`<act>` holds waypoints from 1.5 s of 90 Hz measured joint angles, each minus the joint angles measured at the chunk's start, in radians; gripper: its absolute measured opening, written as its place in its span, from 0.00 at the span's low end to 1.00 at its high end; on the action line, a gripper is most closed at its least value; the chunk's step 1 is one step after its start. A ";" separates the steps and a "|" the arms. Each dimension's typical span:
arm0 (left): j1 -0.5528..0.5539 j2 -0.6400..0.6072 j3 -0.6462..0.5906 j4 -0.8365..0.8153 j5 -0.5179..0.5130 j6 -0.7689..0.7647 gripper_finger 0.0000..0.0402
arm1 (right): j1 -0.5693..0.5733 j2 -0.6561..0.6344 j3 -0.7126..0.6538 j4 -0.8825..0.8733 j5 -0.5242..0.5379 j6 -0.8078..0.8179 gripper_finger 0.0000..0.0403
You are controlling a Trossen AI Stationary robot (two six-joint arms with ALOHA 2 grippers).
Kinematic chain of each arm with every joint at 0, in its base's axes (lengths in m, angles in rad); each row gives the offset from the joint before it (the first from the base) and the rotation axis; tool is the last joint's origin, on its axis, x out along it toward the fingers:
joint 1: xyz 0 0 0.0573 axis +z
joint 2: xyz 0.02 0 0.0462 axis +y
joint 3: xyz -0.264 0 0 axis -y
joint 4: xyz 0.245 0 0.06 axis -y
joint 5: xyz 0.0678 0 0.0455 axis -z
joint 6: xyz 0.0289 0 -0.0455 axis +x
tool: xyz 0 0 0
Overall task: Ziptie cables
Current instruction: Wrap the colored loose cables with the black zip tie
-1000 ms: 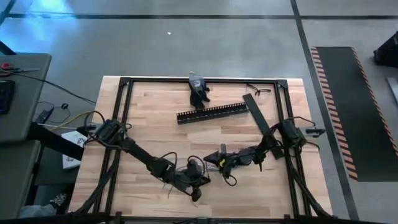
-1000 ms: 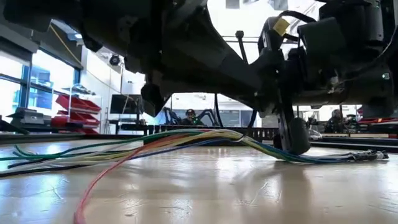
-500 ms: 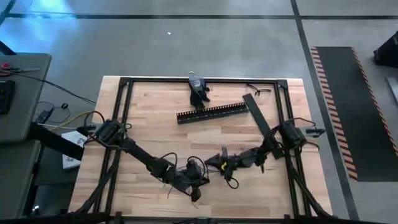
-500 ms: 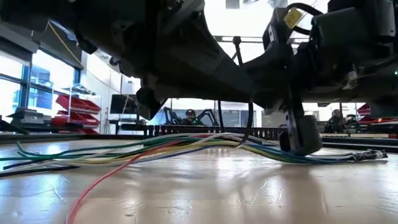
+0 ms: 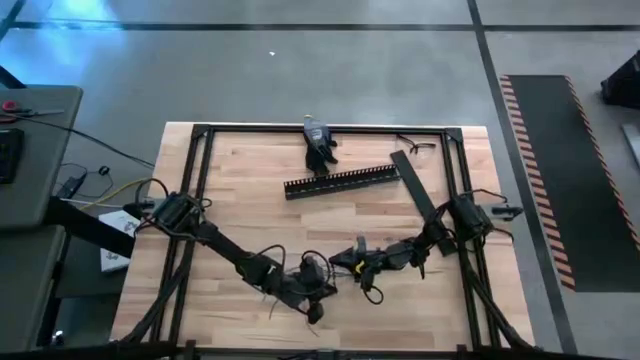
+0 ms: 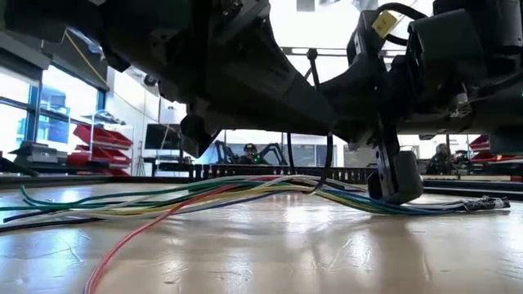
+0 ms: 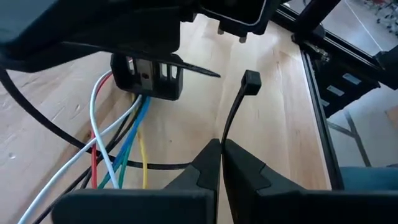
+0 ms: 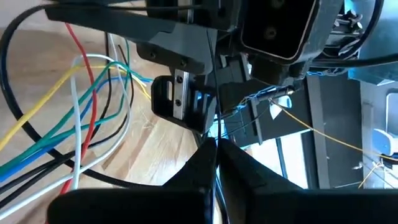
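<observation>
Wooden table [image 5: 250, 190], framed by black rails. Black comb-edged duct [image 5: 342, 181] is laid near the far edge; a flat black strip [image 5: 417, 190] is set at an angle, just beside its right end. A dark glove-like item [image 5: 318, 145] is placed at the far middle edge.

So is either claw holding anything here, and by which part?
Both hold one black zip tie. The left claw is shut on its strap below the square head; the right claw is shut on the thin tail end.
</observation>
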 joint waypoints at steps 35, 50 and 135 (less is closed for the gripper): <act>0.015 0.000 0.000 -0.001 0.026 0.000 0.00 | 0.021 -0.001 0.015 -0.008 0.021 -0.003 0.00; 0.015 0.000 0.000 -0.006 0.028 -0.006 0.00 | 0.022 -0.001 0.014 -0.008 0.023 -0.006 0.00; 0.017 0.000 0.000 -0.015 0.002 -0.006 0.00 | 0.068 -0.001 0.014 0.000 0.011 -0.115 0.00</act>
